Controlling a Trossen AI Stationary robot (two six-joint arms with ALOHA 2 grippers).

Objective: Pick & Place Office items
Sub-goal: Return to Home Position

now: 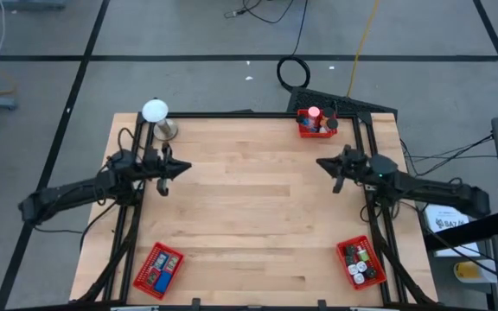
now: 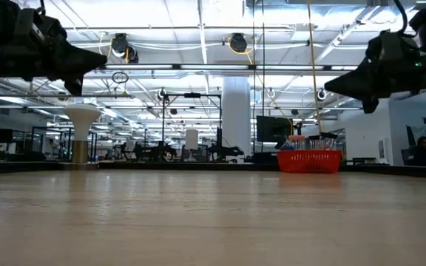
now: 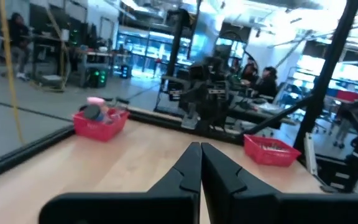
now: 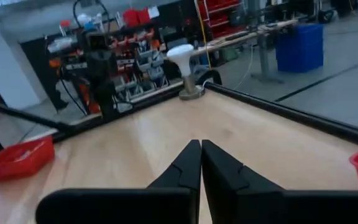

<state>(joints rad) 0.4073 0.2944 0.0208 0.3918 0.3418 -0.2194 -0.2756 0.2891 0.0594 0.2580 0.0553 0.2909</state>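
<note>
Homing both arms is the step in hand. Left gripper (image 1: 183,168) hovers above the wooden table (image 1: 249,216) near the white flared head on its stand (image 1: 155,111), fingers pressed together, nothing held. Right gripper (image 1: 322,162) hovers well apart from the flared head, across the table from it, pincer likewise closed and empty. Office items (image 1: 316,117) sit in three red mesh baskets: far basket (image 1: 301,130) at the other end of the flared head's edge, second basket (image 1: 173,252) down the flared head's side, third basket (image 1: 342,250) diagonally opposite the flared head. No item shows outside them. Sorting looks done and only retraction is left. To do it well, draw each arm back on its own side at height, steer the left arm clear of the flared head's stand, and avoid dipping toward the baskets.
</note>
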